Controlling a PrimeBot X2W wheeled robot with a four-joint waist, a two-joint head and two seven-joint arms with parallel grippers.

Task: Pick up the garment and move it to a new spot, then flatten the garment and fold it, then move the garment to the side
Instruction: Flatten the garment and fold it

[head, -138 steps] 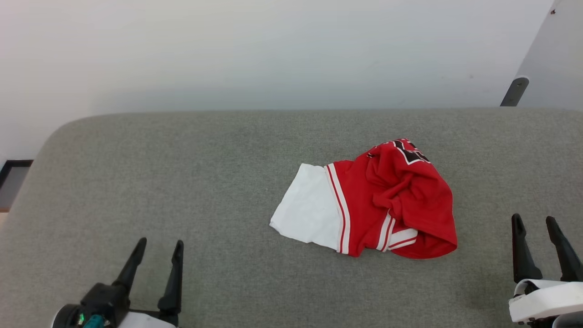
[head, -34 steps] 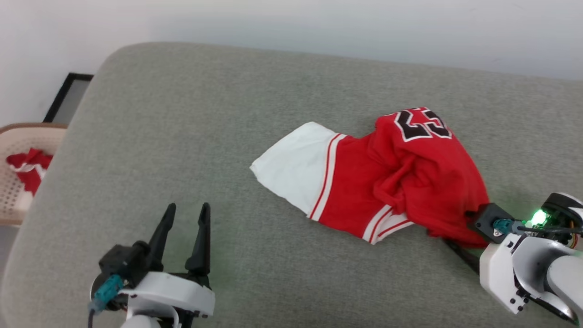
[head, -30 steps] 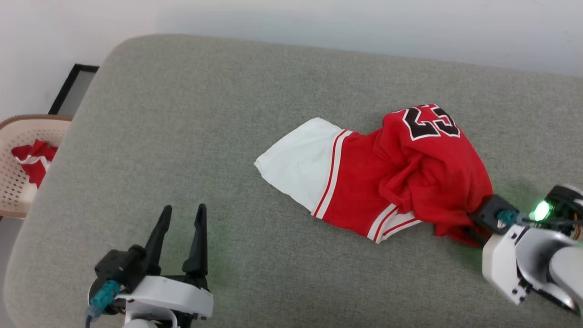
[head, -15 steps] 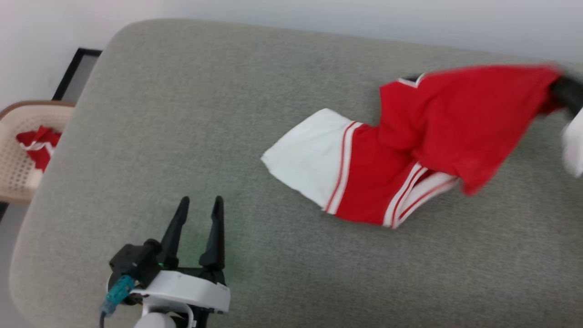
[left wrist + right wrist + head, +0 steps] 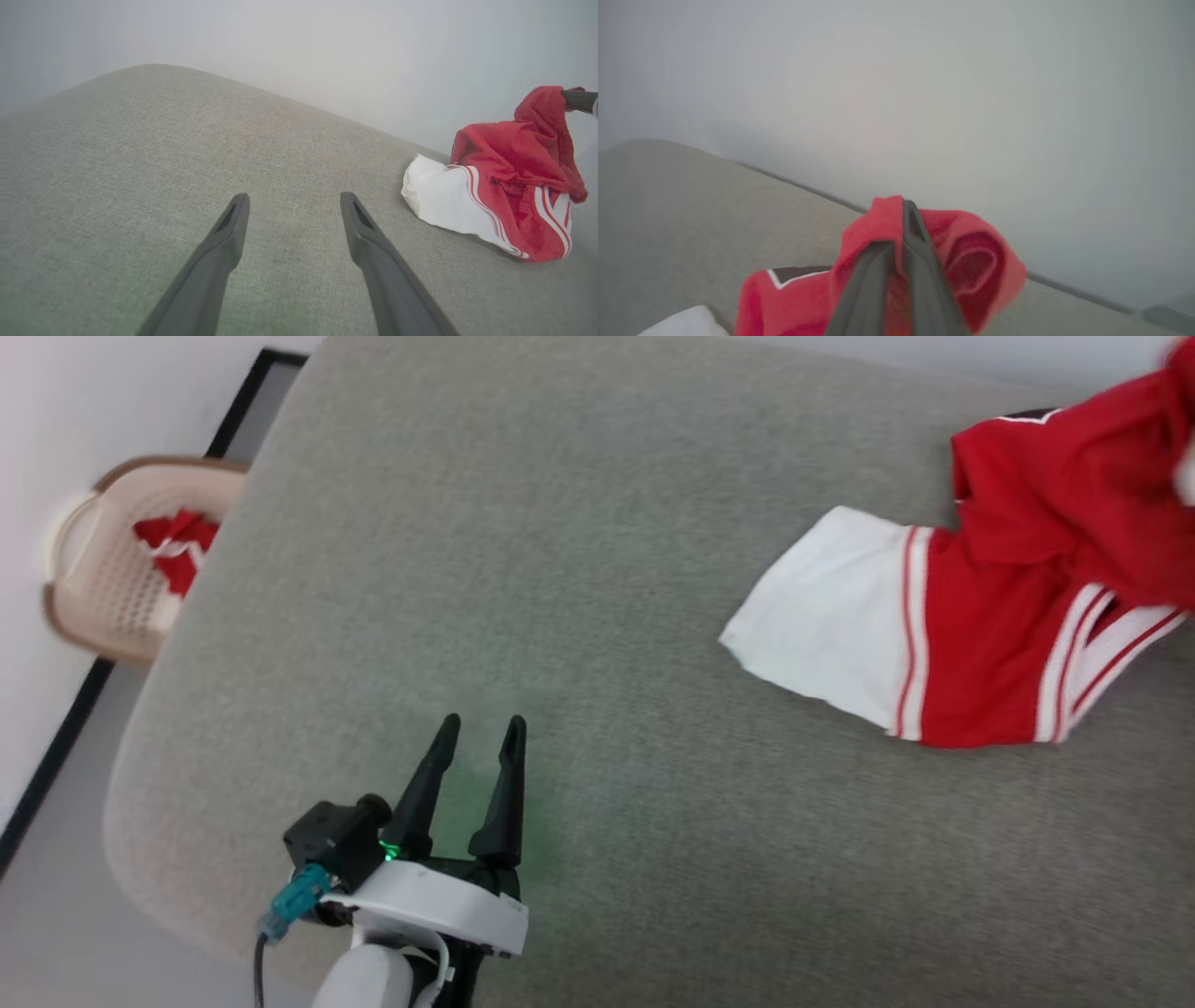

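The garment (image 5: 980,635) is a red jersey with a white sleeve and red-and-white striped trim, lying at the right of the grey cushion (image 5: 560,569). Its white sleeve (image 5: 831,621) rests flat, while the red body rises toward the view's upper right edge. In the right wrist view my right gripper (image 5: 901,224) is shut on a bunched red fold of the garment (image 5: 971,261), held above the cushion. The left wrist view shows that peak of the garment (image 5: 509,186) pinched by a dark finger (image 5: 579,99). My left gripper (image 5: 484,721) stands open and empty near the cushion's front left, far from the cloth; its fingers (image 5: 224,247) frame bare fabric.
A beige perforated basket (image 5: 103,607) stands on the floor beyond the cushion's left end, with a small red-and-white cloth (image 5: 177,546) inside. A black strip (image 5: 56,747) runs along the floor by the white wall. The cushion's rounded left corner lies close to my left gripper.
My right gripper has shut on the garment's red edge and lifted it up and rightward, stretching the body off the cushion. The head view has swung, showing more floor and basket. The left gripper stays open.
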